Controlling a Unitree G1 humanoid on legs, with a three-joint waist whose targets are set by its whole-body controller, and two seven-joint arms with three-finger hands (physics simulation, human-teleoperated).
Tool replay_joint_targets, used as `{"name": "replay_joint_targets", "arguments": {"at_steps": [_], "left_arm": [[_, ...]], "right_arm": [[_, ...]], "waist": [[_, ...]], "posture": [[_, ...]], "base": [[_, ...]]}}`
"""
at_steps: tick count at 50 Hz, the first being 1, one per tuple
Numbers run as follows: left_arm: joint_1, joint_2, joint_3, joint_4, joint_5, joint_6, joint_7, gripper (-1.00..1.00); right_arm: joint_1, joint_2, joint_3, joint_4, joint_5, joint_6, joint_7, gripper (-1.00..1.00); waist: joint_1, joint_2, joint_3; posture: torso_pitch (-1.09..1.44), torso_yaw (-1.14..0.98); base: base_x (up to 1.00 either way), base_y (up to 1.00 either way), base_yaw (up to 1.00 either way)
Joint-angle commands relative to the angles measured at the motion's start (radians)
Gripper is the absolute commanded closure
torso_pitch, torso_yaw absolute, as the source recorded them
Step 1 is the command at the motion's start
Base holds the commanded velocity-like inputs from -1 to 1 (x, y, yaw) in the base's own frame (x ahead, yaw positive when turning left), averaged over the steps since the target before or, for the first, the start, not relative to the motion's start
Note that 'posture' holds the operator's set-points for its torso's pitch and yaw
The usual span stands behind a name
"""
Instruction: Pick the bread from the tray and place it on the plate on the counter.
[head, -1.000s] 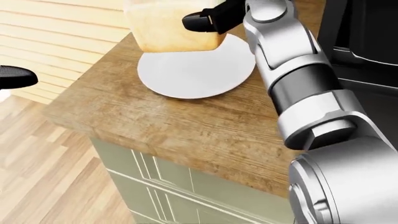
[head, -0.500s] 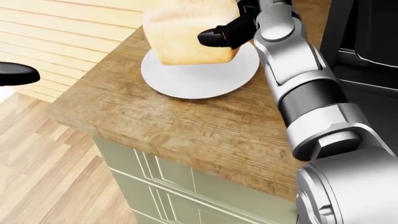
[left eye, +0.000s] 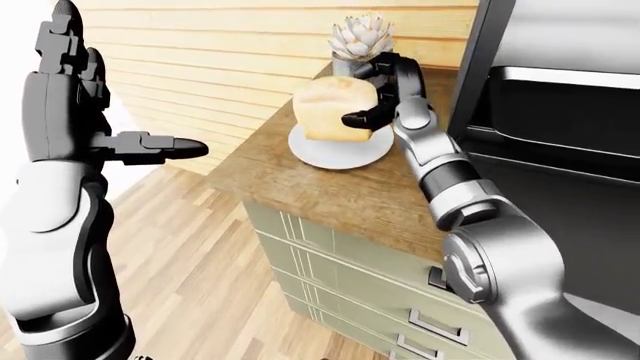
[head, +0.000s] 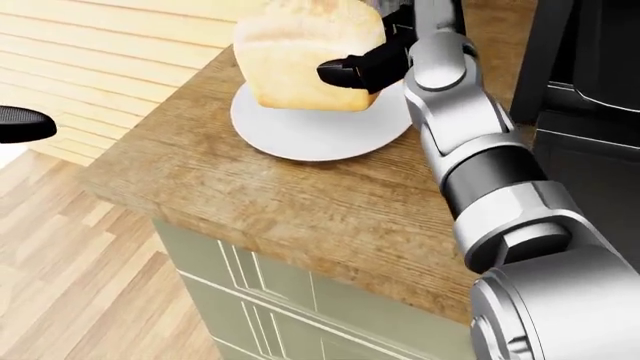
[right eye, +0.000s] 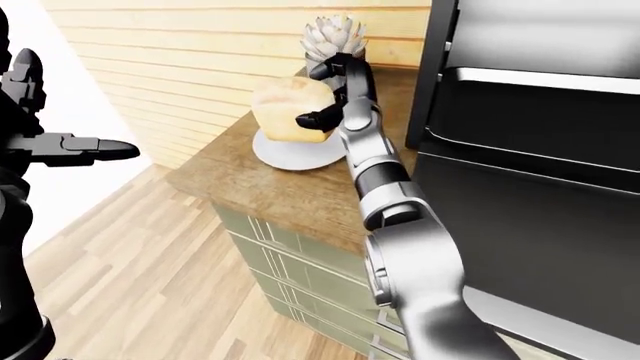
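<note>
One loaf of bread (head: 305, 56) was all the task concerned, and it was held over the white plate (head: 320, 131) near the far left corner of the wooden counter (head: 300, 217), so the carrying step looked all but done and the placing step was in hand. The right hand (head: 372, 61) gripped the bread from its right side, black fingers (head: 345, 73) curled across the near face; whether the loaf's underside already touched the plate or hung just above it could not be told, though it sat tilted slightly and overlapped the plate's far half. The next move, by my judgement, called for lowering the bread until it rested flat within the rim, then spreading the fingers and drawing the hand away to the right without dragging the loaf along. The bread looked pale golden, blocky with a domed top and a smooth surface. The left hand (left eye: 130, 142) stood well off the counter's left edge over the wooden floor (left eye: 200, 277), empty, fingers extended. A potted succulent (left eye: 360, 37) stood beyond the plate at the counter's far edge.
</note>
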Motion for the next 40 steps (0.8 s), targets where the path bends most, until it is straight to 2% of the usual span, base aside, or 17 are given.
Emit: {"name": "replay_joint_targets", "arguments": {"at_steps": [1,20,24,29,30,36,40], "left_arm": [[-0.026,0.017,0.013,-0.025,0.004,-0.024,0.005,-1.00],[-0.043,0.025,0.011,-0.023,0.003,-0.015,0.003,-1.00],[-0.040,0.022,0.010,-0.021,0.003,-0.020,0.004,-1.00],[-0.039,0.021,0.009,-0.018,0.005,-0.023,0.004,-1.00],[-0.040,0.020,0.007,-0.017,0.005,-0.024,0.003,-1.00],[-0.041,0.020,0.006,-0.011,0.008,-0.028,0.003,-1.00],[-0.044,0.019,0.004,-0.009,0.009,-0.028,0.004,-1.00]], "right_arm": [[-0.047,-0.009,-0.001,-0.044,0.001,-0.032,-0.009,1.00],[-0.041,-0.017,0.000,-0.045,0.002,-0.009,-0.001,1.00],[-0.035,-0.017,0.001,-0.048,0.000,-0.009,0.003,0.55],[-0.032,-0.018,0.000,-0.048,-0.001,-0.007,0.003,0.21],[-0.031,-0.018,0.001,-0.048,-0.002,-0.007,0.003,0.07],[-0.031,-0.020,0.000,-0.048,-0.002,-0.006,0.006,-0.15],[-0.028,-0.018,0.000,-0.048,-0.002,-0.006,0.007,-0.19]], "waist": [[0.001,0.002,-0.029],[0.002,0.003,-0.028],[0.002,0.004,-0.029],[0.002,0.004,-0.029],[0.002,0.004,-0.029],[0.002,0.003,-0.029],[0.003,0.003,-0.029]], "posture": [[0.00,0.61],[0.00,0.61],[0.00,0.61],[0.00,0.61],[0.00,0.61],[0.00,0.61],[0.00,0.61]], "base": [[0.00,0.00,0.00],[0.00,0.00,0.00],[0.00,0.00,0.00],[0.00,0.00,0.00],[0.00,0.00,0.00],[0.00,0.00,0.00],[0.00,0.00,0.00]]}}
